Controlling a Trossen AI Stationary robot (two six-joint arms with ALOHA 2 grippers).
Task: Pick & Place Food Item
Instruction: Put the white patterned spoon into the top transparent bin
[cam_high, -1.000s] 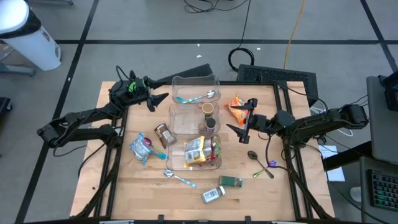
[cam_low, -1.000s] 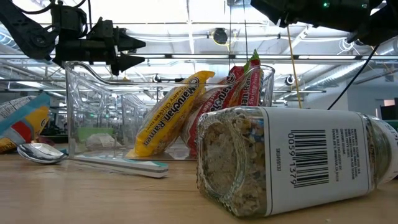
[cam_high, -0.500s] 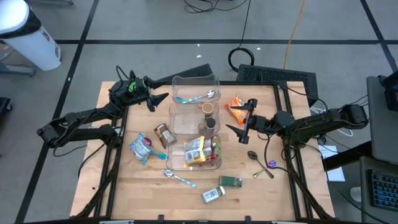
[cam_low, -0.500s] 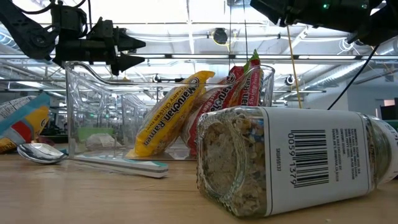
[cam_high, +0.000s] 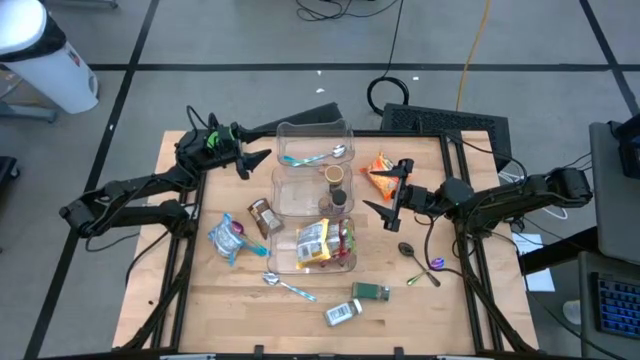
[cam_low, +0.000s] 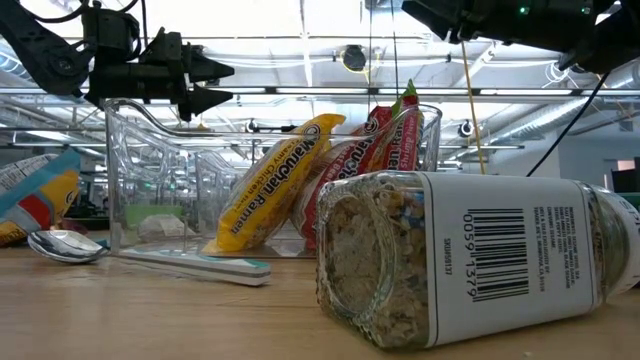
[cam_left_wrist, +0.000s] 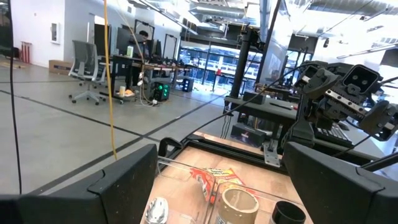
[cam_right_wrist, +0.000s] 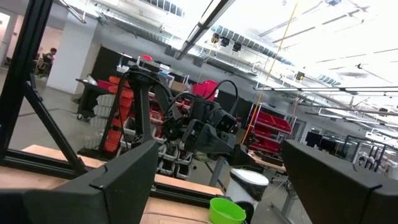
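Observation:
A clear three-compartment container (cam_high: 314, 198) stands mid-table. Its far compartment holds a blue-handled spoon (cam_high: 312, 156), its middle one two small jars (cam_high: 335, 186), and its near one yellow and red ramen packets (cam_high: 326, 242), which lean upright against its wall (cam_low: 300, 180). An orange snack bag (cam_high: 378, 170) lies flat to the container's right. My left gripper (cam_high: 256, 165) hovers open above the table, left of the far compartment. My right gripper (cam_high: 385, 188) hovers open over the near side of the orange bag, raised off the table. Neither holds anything.
Loose on the table: a brown jar (cam_high: 262, 215) and a blue-red bag (cam_high: 227, 238) left of the container, a spoon (cam_high: 285, 287), a green-lidded jar (cam_high: 370, 291) and a spice jar on its side (cam_high: 342, 313) (cam_low: 470, 260) near the front, and another spoon (cam_high: 406, 250) at the right.

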